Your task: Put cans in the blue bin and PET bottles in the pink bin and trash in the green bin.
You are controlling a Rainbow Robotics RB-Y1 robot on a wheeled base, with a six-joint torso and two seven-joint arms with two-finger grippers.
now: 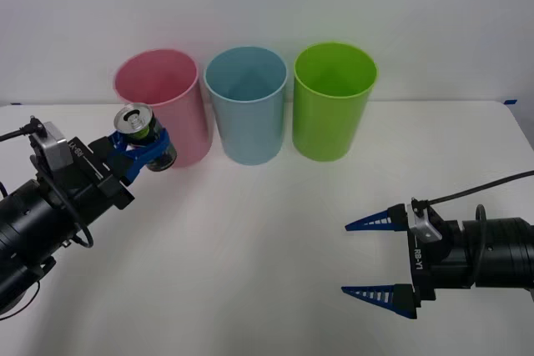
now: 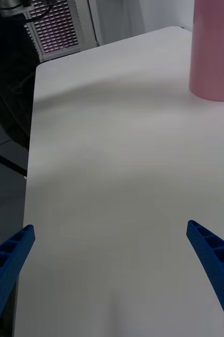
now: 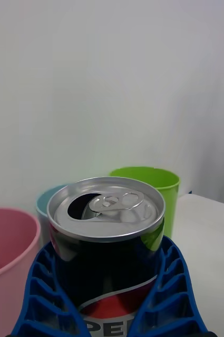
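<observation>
My left gripper [image 1: 143, 149] is shut on a small can [image 1: 143, 132] with a silver pull-tab top, held upright in the air in front of the pink bin [image 1: 158, 93]. The left wrist view shows the can [image 3: 107, 231] wrapped by the blue fingers [image 3: 43, 295], its top opened. The blue bin [image 1: 247, 110] stands in the middle and the green bin [image 1: 332, 106] to its right, all three in a row at the back of the table. My right gripper [image 1: 374, 258] hangs open low over the table at the front right, nothing between its fingers.
The white table [image 1: 250, 248] stretches bare between the arms. In the right wrist view, the pink bin [image 2: 216, 52] stands off ahead and the table edge [image 2: 30, 158] drops off toward dark equipment. A white wall stands behind the bins.
</observation>
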